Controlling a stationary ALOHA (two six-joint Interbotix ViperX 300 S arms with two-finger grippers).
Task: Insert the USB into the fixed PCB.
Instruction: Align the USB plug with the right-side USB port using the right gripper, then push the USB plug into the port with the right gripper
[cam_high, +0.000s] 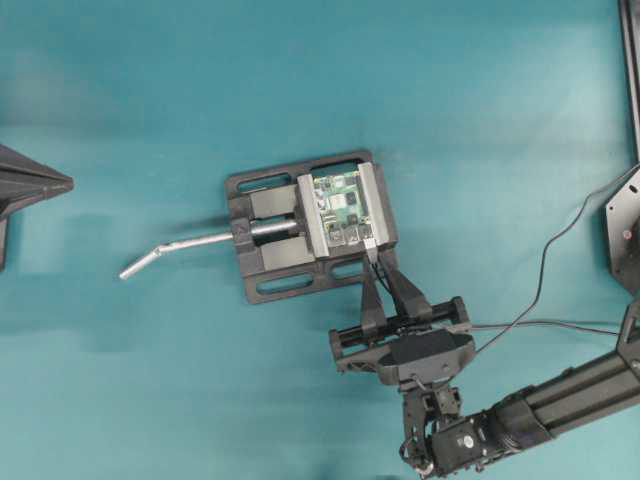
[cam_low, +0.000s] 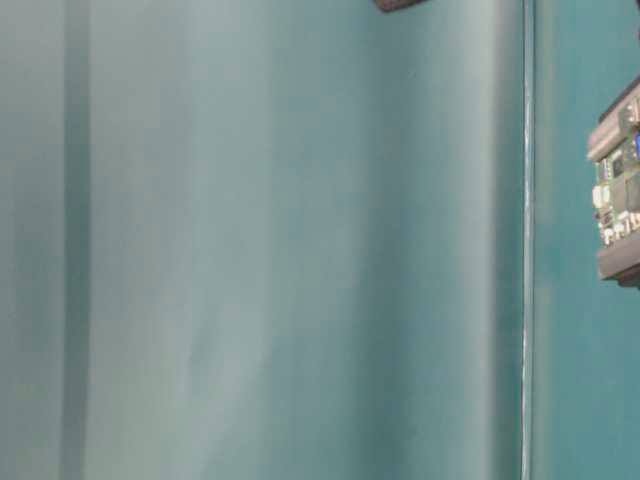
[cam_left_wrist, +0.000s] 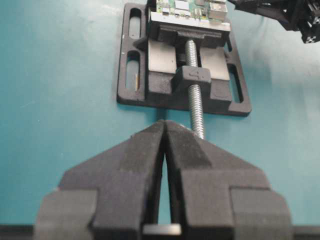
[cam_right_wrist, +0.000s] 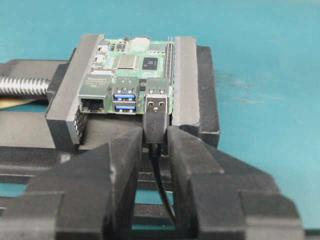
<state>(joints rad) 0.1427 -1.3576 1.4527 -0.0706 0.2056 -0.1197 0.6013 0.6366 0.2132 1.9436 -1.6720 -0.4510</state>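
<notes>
- pinching the usb, the right gripper has its metal tip at the fixed pcb's rightmost port.
- push straight, level.
- left gripper sits closed, idle.

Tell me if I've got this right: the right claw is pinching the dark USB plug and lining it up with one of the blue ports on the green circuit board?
Nearly. The right claw does pinch the dark USB plug, but its metal tip sits at the black port beside the blue ports on the green circuit board, not at a blue one. The right wrist view shows it.
</notes>
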